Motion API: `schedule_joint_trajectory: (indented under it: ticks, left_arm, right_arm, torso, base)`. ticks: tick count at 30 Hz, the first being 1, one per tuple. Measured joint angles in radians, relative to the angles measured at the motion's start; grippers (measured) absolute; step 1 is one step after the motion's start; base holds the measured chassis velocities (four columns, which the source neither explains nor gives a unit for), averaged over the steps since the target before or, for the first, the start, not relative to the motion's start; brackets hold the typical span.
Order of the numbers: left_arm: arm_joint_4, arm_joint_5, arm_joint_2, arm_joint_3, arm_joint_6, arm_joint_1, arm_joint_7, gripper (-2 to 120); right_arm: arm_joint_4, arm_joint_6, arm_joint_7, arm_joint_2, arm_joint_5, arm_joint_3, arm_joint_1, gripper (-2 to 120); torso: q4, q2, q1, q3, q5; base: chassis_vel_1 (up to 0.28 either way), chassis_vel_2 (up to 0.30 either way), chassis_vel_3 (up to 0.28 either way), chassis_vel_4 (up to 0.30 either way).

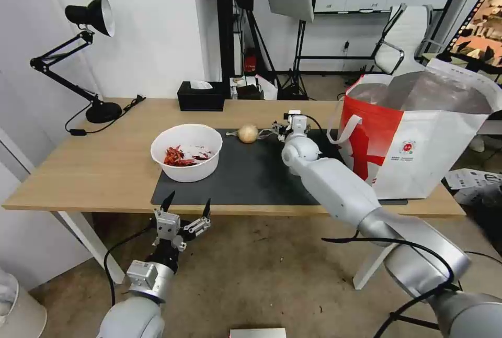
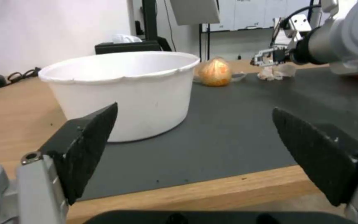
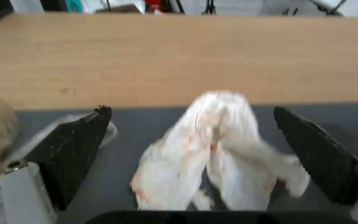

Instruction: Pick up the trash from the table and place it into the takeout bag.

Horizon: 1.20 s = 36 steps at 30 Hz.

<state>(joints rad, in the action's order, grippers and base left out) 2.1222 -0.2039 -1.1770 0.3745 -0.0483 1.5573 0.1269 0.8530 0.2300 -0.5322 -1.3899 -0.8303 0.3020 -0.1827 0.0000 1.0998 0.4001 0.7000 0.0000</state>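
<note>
Right gripper (image 3: 191,146) over the far edge of the mat (image 1: 246,173), jaws wide, straddling the crumpled tissue (image 3: 212,155) lying on the mat. Beige ball (image 1: 248,133) at its 9 o'clock. Left gripper (image 1: 186,210) jaws wide, off the table (image 1: 94,170) front edge, bowl (image 1: 186,152) at 12 o'clock. Takeout bag (image 1: 418,134) at the table's right end.

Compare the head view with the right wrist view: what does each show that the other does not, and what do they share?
Head view alone: the takeout bag standing at the right end of the table, the white bowl of chili scraps, the black tissue box, the desk lamp, and the left gripper open below the table's near edge.

Right wrist view alone: the crumpled tissue lying between the open fingers, with orange stains.

Both: the right gripper, the dark mat, the beige ball and the light wood.
</note>
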Motion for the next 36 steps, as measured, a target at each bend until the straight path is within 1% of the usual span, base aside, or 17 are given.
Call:
schedule_joint_trajectory:
  ticks: [4, 10, 12, 13, 17, 18, 20, 21, 23, 26, 27, 29, 30, 31, 33, 34, 36]
  left_arm:
    - [-0.005, 0.003, -0.007, -0.004, -0.003, 0.004, -0.002, 100]
    - [-0.005, 0.009, -0.014, -0.006, -0.005, 0.011, -0.002, 100]
    - [-0.005, 0.012, -0.017, -0.006, -0.009, 0.015, -0.002, 100]
    - [-0.005, 0.012, -0.017, -0.006, -0.009, 0.015, -0.002, 100]
    - [-0.005, 0.018, -0.020, -0.006, -0.016, 0.022, -0.003, 100]
    - [-0.005, 0.018, -0.020, -0.006, -0.016, 0.022, -0.003, 100]
    - [-0.006, 0.019, -0.020, -0.006, -0.018, 0.022, -0.003, 100]
    - [-0.006, 0.019, -0.020, -0.007, -0.018, 0.022, -0.003, 100]
    - [-0.007, 0.019, -0.020, -0.008, -0.018, 0.021, -0.003, 100]
    - [-0.009, 0.019, -0.020, -0.011, -0.018, 0.020, -0.004, 100]
    - [-0.009, 0.019, -0.020, -0.011, -0.018, 0.020, -0.004, 100]
    - [-0.012, 0.019, -0.020, -0.011, -0.019, 0.020, -0.005, 100]
    - [-0.012, 0.019, -0.020, -0.011, -0.019, 0.020, -0.005, 100]
    - [-0.013, 0.019, -0.020, -0.012, -0.019, 0.020, -0.005, 100]
    - [-0.014, 0.019, -0.019, -0.014, -0.020, 0.018, -0.005, 100]
    - [-0.014, 0.019, -0.019, -0.014, -0.020, 0.018, -0.005, 100]
    - [-0.015, 0.019, -0.018, -0.016, -0.020, 0.017, -0.005, 100]
  right_arm:
    - [-0.025, 0.000, -0.001, -0.016, 0.012, -0.022, -0.007, 100]
    - [-0.024, 0.001, 0.002, -0.008, -0.004, -0.028, -0.012, 99]
    - [-0.016, 0.001, 0.003, -0.001, -0.023, -0.029, -0.018, 91]
    - [-0.016, 0.001, 0.003, -0.001, -0.023, -0.029, -0.018, 91]
    - [0.011, 0.002, 0.002, 0.016, -0.057, -0.030, -0.037, 71]
    - [0.011, 0.002, 0.002, 0.016, -0.057, -0.030, -0.037, 71]
    - [0.021, 0.002, 0.002, 0.022, -0.065, -0.030, -0.042, 65]
    - [0.029, 0.001, 0.002, 0.027, -0.070, -0.029, -0.046, 58]
    - [0.035, 0.001, 0.001, 0.031, -0.075, -0.029, -0.050, 55]
    - [0.042, -0.001, 0.002, 0.035, -0.085, -0.029, -0.054, 39]
    - [0.042, -0.001, 0.002, 0.035, -0.085, -0.029, -0.054, 39]
    - [0.047, -0.002, 0.004, 0.038, -0.090, -0.029, -0.056, 32]
    - [0.047, -0.002, 0.004, 0.038, -0.090, -0.029, -0.056, 32]
    - [0.052, -0.002, 0.006, 0.041, -0.093, -0.029, -0.058, 24]
    - [0.065, -0.004, 0.009, 0.049, -0.101, -0.028, -0.063, 14]
    - [0.065, -0.004, 0.009, 0.049, -0.101, -0.028, -0.063, 14]
    - [0.078, -0.006, 0.010, 0.057, -0.110, -0.027, -0.068, 4]
  torso:
    - [-0.0001, 0.000, 0.000, 0.000, 0.0000]
    - [-0.0001, 0.000, 0.000, 0.000, 0.0000]
    - [-0.0002, 0.000, 0.000, 0.000, 0.0000]
    - [-0.0002, 0.000, 0.000, 0.000, 0.0000]
    - [-0.0001, 0.000, 0.000, 0.000, 0.0000]
    - [-0.0001, 0.000, 0.000, 0.000, 0.0000]
    - [-0.0001, 0.000, 0.000, 0.000, 0.0000]
    - [-0.0002, 0.000, 0.000, 0.000, 0.0000]
    - [-0.0003, 0.000, 0.000, 0.000, 0.0000]
    - [-0.0003, 0.000, 0.000, 0.000, -0.0001]
    - [-0.0003, 0.000, 0.000, 0.000, -0.0001]
    - [-0.0002, 0.000, 0.000, 0.000, 0.0000]
    - [-0.0002, 0.000, 0.000, 0.000, 0.0000]
    - [-0.0001, 0.000, 0.000, 0.000, 0.0000]
    - [-0.0001, 0.000, 0.000, 0.000, 0.0000]
    - [-0.0001, 0.000, 0.000, 0.000, 0.0000]
    - [0.0000, 0.000, 0.000, 0.000, 0.0001]
  base:
    - [0.000, 0.000, 0.000, 0.000]
    - [0.000, 0.000, 0.000, 0.000]
    - [0.000, 0.000, 0.000, 0.000]
    - [0.000, 0.000, 0.000, 0.000]
    - [0.000, 0.000, 0.000, 0.000]
    - [0.000, 0.000, 0.000, 0.000]
    - [0.000, 0.000, 0.000, 0.000]
    - [0.000, 0.000, 0.000, 0.000]
    - [0.000, 0.000, 0.000, 0.000]
    - [0.000, 0.000, 0.000, 0.000]
    - [0.000, 0.000, 0.000, 0.000]
    - [0.000, 0.000, 0.000, 0.000]
    - [0.000, 0.000, 0.000, 0.000]
    - [0.000, 0.000, 0.000, 0.000]
    - [0.000, 0.000, 0.000, 0.000]
    - [0.000, 0.000, 0.000, 0.000]
    - [0.000, 0.000, 0.000, 0.000]
